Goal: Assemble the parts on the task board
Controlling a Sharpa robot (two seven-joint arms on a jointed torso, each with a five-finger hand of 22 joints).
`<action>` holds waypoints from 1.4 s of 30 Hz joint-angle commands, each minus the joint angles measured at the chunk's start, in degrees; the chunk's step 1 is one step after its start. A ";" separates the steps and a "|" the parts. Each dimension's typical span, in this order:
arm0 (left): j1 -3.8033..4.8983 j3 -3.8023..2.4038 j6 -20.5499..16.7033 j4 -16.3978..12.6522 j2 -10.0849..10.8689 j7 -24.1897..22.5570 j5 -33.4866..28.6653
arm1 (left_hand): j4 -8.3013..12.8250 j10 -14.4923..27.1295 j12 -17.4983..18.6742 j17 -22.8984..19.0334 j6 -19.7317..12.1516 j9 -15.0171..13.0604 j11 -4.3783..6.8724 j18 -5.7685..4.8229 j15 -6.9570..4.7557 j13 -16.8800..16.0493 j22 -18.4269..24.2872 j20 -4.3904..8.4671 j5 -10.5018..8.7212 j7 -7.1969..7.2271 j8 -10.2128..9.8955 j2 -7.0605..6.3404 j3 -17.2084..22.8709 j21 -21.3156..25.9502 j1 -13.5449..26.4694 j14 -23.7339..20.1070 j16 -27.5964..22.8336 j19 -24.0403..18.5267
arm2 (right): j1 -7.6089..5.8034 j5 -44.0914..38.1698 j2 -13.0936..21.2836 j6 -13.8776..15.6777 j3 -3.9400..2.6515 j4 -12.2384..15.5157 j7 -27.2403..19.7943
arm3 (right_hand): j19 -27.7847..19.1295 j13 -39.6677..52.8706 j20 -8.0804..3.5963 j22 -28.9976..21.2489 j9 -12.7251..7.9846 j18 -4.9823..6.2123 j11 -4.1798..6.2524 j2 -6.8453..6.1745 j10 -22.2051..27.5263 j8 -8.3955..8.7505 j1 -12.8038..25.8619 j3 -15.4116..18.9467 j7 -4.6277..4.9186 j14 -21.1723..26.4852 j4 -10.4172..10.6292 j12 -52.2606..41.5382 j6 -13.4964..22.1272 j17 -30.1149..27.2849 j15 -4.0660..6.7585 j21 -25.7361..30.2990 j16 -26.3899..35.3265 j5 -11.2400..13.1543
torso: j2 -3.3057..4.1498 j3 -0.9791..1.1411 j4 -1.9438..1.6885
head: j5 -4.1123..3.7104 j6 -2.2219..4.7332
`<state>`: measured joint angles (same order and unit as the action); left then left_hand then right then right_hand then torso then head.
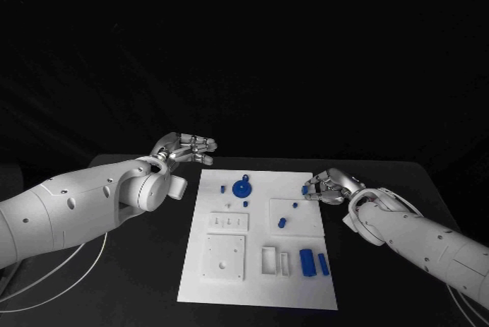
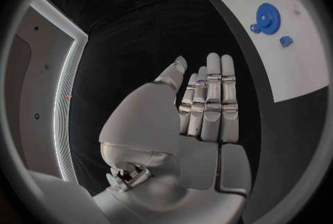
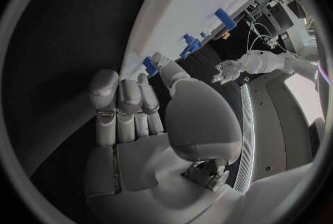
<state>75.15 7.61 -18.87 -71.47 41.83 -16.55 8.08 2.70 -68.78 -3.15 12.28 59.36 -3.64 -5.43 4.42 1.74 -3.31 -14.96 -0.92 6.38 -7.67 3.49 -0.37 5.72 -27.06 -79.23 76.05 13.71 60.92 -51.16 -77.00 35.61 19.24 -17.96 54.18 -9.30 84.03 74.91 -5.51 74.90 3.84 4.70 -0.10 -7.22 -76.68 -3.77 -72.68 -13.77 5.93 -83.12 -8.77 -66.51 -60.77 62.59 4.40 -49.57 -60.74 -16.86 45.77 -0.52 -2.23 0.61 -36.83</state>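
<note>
White task board (image 1: 260, 284) flat in the middle of the black table (image 1: 133, 270), long side running away from the robot. On its far end a blue gear (image 1: 242, 187) with small blue parts near it; at the near end two upright-lying blue bars (image 1: 307, 262) beside white blocks. Between them, low white plates with pegs and holes.

Right hand (image 1: 328, 186) at the board's far right edge, fingers curled over a small blue part (image 1: 306, 191); pinched or merely touched, cannot tell. In the right wrist view the fingers (image 3: 119, 103) bent toward the board's edge.

Left hand (image 1: 186, 149) off the board's far left corner, above bare table, holding nothing; in the left wrist view the fingers (image 2: 211, 96) straight and close together, palm empty.

All round, black tabletop and a dark backdrop; thin white cables (image 1: 61, 270) trailing under the left arm.
</note>
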 commanded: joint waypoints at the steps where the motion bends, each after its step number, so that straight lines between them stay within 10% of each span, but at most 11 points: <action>1: 0.02 -0.05 1.06 -0.04 -0.17 -0.09 0.31 | -0.22 0.25 -0.22 0.07 -0.03 -0.06 0.05 -0.20 0.23 -0.06 0.05 -0.06 -0.38 -0.14 0.19 -0.57 -0.13 -0.19 -0.07 -0.35 -0.01 -0.29 | 0.06 -0.49 -0.27 0.37 0.00 -0.17 0.33 | 3.08 0.81 0.37 6.36 -0.04 0.23 0.12 0.31 0.26 0.21 0.32 -0.37 -0.01 0.00 0.17 -0.21 -0.39 0.06 -0.39 -0.26 -0.01 0.26 | -0.03 0.02 0.00 | -0.01 0.21; 42: 0.03 -0.05 1.83 -0.06 -0.15 0.76 0.60 | -0.36 0.46 -0.22 0.03 -0.15 -0.06 -0.02 -0.20 0.29 -0.07 0.15 -0.12 -0.61 -0.19 0.19 -0.52 -0.37 -0.05 -0.04 -0.41 -0.05 -0.26 | 0.06 -0.56 -1.40 0.29 0.00 -0.52 0.84 | 2.98 1.12 0.07 6.36 0.03 -0.09 0.42 1.81 0.02 0.19 1.08 -2.95 -0.69 -0.06 -1.25 -0.60 -3.10 0.52 -0.06 -0.43 -0.20 0.75 | -0.02 -0.01 0.04 | 0.07 0.01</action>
<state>75.14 7.61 -18.06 -71.42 41.78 -15.65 8.43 2.54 -68.78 -3.15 12.27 59.36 -3.64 -5.43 4.42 1.95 -3.31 -14.90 -0.92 5.97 -7.67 3.49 -0.37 5.56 -27.06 -79.23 75.84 13.71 60.92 -51.15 -77.04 34.27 20.20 -17.95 53.55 -8.45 84.03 74.91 -5.52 74.90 3.84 4.44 -0.10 -5.88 -76.69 -3.77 -71.43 -16.56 5.28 -83.23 -9.96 -66.83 -63.52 63.06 4.30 -49.80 -60.74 -16.38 45.75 -0.53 -2.18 0.74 -36.78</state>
